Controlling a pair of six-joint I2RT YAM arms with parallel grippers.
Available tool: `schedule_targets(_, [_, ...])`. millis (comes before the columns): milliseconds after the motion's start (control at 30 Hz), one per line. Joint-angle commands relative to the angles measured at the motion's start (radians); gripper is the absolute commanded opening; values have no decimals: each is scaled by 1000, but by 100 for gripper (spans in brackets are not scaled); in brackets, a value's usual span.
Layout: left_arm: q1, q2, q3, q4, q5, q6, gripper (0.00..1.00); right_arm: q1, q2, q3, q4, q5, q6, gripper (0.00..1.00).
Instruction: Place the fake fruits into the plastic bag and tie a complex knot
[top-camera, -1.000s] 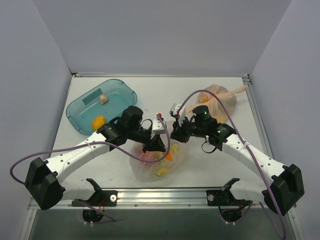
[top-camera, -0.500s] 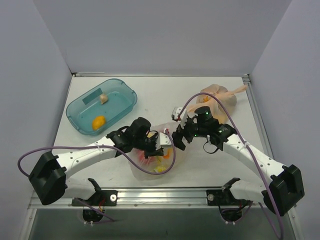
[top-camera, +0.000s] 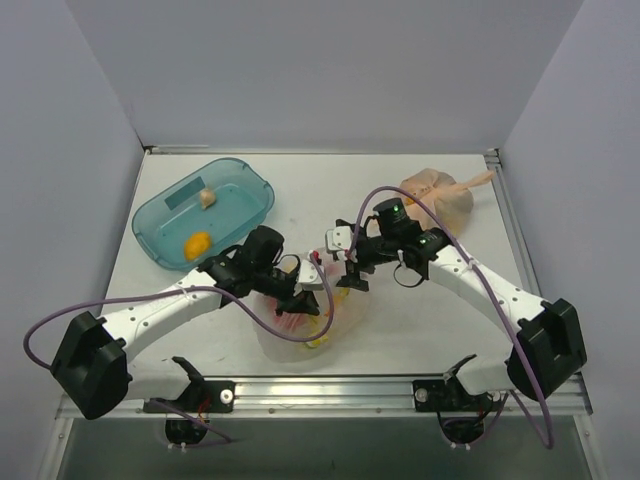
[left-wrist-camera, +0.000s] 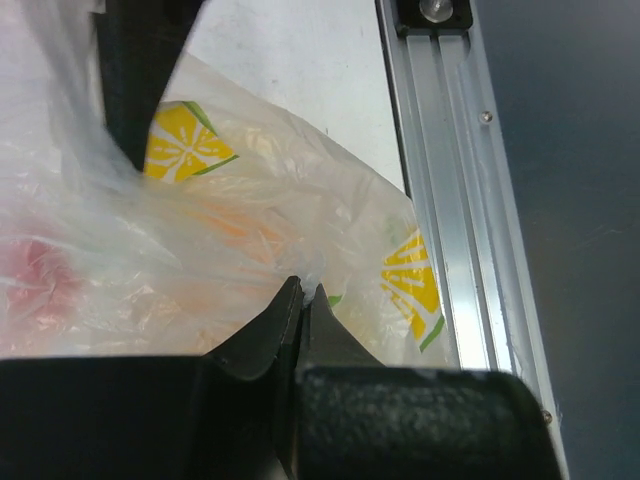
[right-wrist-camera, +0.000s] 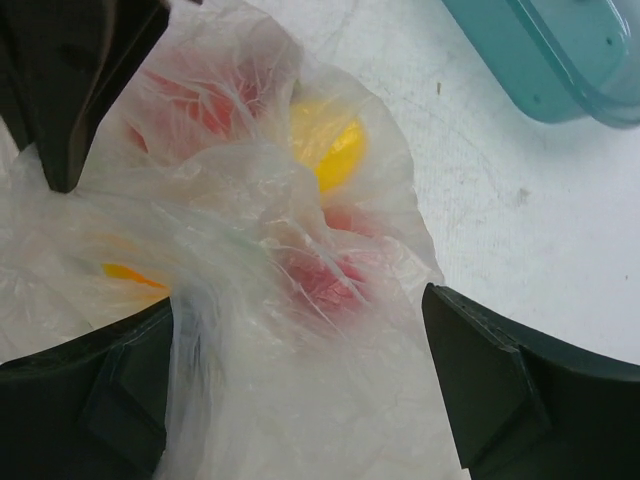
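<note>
1. Near edge, centre: a metal rail (left-wrist-camera: 450, 150) runs along the front of the desk. The clear bag (top-camera: 318, 338) lies on the desk just behind it. Fruits (right-wrist-camera: 332, 150) show through the film: a yellow piece, a red one (right-wrist-camera: 320, 275) and a lemon slice (left-wrist-camera: 182, 142).
2. Left claw (left-wrist-camera: 303, 292): tips pressed together on a fold of the bag's film, gripping plastic only. It holds the bag's left side.
3. Right claw (right-wrist-camera: 300, 300): fingers spread wide, gripping nothing. The crumpled upper film of the bag sits between them. This arm reaches in from the near-right side.
4. Key relation: the bag's long axis looks roughly parallel to the near edge. Its loose top is gathered upward between the two claws, leaning toward the far side, though the exact line of the mouth is hard to read. The free film lies straight ahead of the right claw, so that arm is the nearer one to take it. Closing there would likely catch the neck.
5. No knot shows, and the neck looks only bunched.
6. Far-left corner: a teal tray (top-camera: 238, 208) holds an orange piece (top-camera: 197, 243) and a small pale piece (top-camera: 207, 197). Both are well apart from the bag and nearer the left arm.
7. Far-right corner: a tied orange bag (top-camera: 440, 195), apart from both claws.
</note>
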Motion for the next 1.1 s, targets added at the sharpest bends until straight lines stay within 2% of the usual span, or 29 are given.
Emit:
schedule_targets(0, [54, -21, 49, -27, 167, -18, 0, 22, 34, 45, -110, -107, -189, 86])
schedule_targets(133, [115, -25, 52, -27, 247, -39, 0, 60, 57, 22, -167, -108, -225, 80])
schedule_targets(200, [126, -24, 55, -29, 261, -44, 0, 86, 68, 22, -182, -99, -228, 73])
schedule_targets(267, [131, -25, 58, -32, 261, -47, 0, 109, 91, 35, -187, -70, -210, 44])
schedule_targets(300, [129, -26, 58, -30, 256, -50, 0, 114, 102, 48, -188, -34, -140, 30])
schedule_targets(333, [128, -29, 61, -32, 235, -56, 0, 117, 132, 67, -187, -7, -81, 3])
schedule_targets(367, [129, -31, 63, -32, 229, -65, 0, 117, 151, 123, -188, 19, -13, 0])
schedule_targets(400, [129, -35, 66, -32, 215, -71, 0, 110, 175, 151, -191, 69, 154, 0])
schedule_targets(500, [134, -52, 113, -35, 130, -113, 0, 73, 174, 229, -205, 135, 409, 0])
schedule_targets(533, [135, -61, 130, -44, 76, -121, 0, 58, 151, 234, -207, 146, 583, 0])
schedule_targets(600, [138, -66, 187, -53, 25, -156, 0, 30, 91, 211, -201, 157, 737, 0])
schedule_targets(633, [138, -67, 204, -71, -15, -160, 0, 10, 67, 196, -179, 195, 902, 0])
schedule_targets(733, [140, -72, 262, -93, -60, -171, 0, -12, -44, 104, -133, 296, 1199, 0])
schedule_targets(833, [140, -74, 294, -98, -100, -194, 0, -76, -125, 26, -104, 301, 1391, 0])
schedule_targets(867, [138, -77, 299, -95, -106, -209, 0, -94, -141, 9, -93, 298, 1519, 0])
schedule_targets(967, [140, -75, 331, -70, -115, -284, 0, -101, -187, -40, -26, 309, 1686, 0])
schedule_targets(1067, [138, -69, 336, -38, -56, -370, 0, -88, -179, -79, 78, 303, 1783, 0])
